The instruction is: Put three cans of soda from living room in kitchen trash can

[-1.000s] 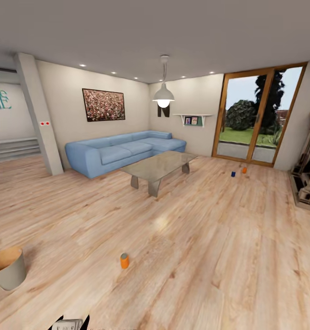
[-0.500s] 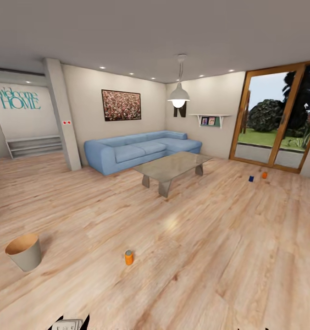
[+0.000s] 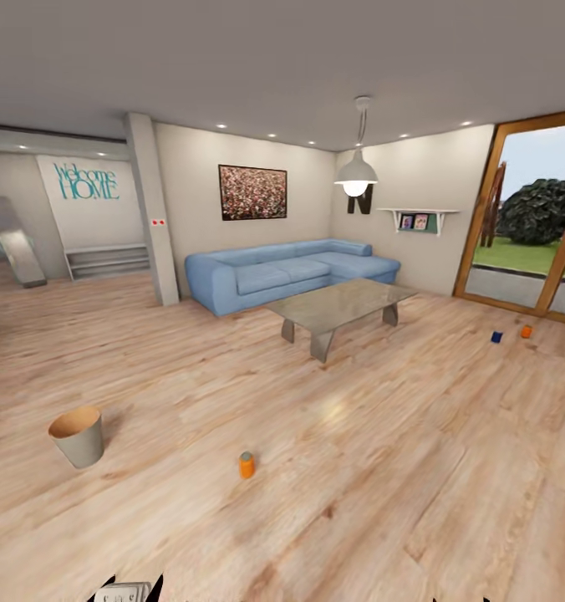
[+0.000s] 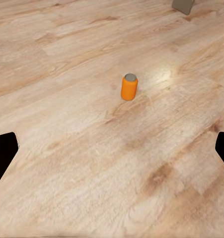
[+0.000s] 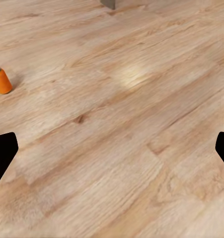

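An orange can of soda [image 3: 246,465] stands upright on the wood floor a short way in front of me. The left wrist view shows it [image 4: 129,87] ahead of my open left gripper [image 4: 112,153], well beyond the fingertips [image 4: 2,153]. It sits off to one side [image 5: 1,80] of my open right gripper [image 5: 112,153], which has nothing between its fingers. A dark blue can [image 3: 496,337] and a second orange can [image 3: 526,332] stand far off by the glass door. The grey tash can [image 3: 78,436] with a brown inside stands on the floor to the left.
A blue corner sofa [image 3: 291,272] and a glass coffee table [image 3: 341,305] occupy the room's middle. A grey pillar [image 3: 153,209] rises at the left, and a wood-framed glass door [image 3: 533,242] is at the right. Wood floor stretches between me and the cans.
The head camera has swung to the left, so everything has slid rightward in the picture. The tash can now shows whole. The cans themselves have not moved.
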